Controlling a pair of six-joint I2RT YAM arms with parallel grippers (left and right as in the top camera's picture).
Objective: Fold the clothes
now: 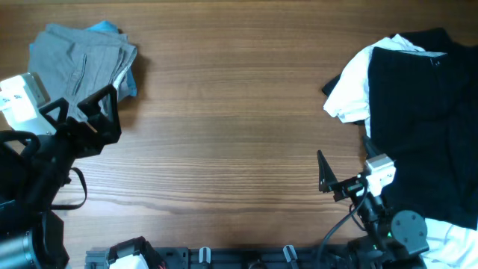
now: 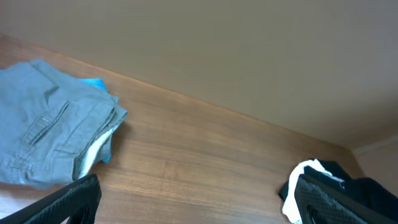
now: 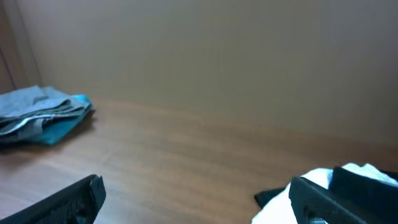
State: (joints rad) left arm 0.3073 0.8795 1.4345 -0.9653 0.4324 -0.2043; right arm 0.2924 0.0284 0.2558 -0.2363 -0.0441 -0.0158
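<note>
The left pincer and right pincer hang apart and empty above the table. Grey shorts lie folded on a blue piece at ten o'clock. The black clothes and white clothes heaped at three o'clock apparently await folding.

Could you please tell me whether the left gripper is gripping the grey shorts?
No, the left gripper is open and empty; the grey shorts lie on the table ahead of it.
</note>
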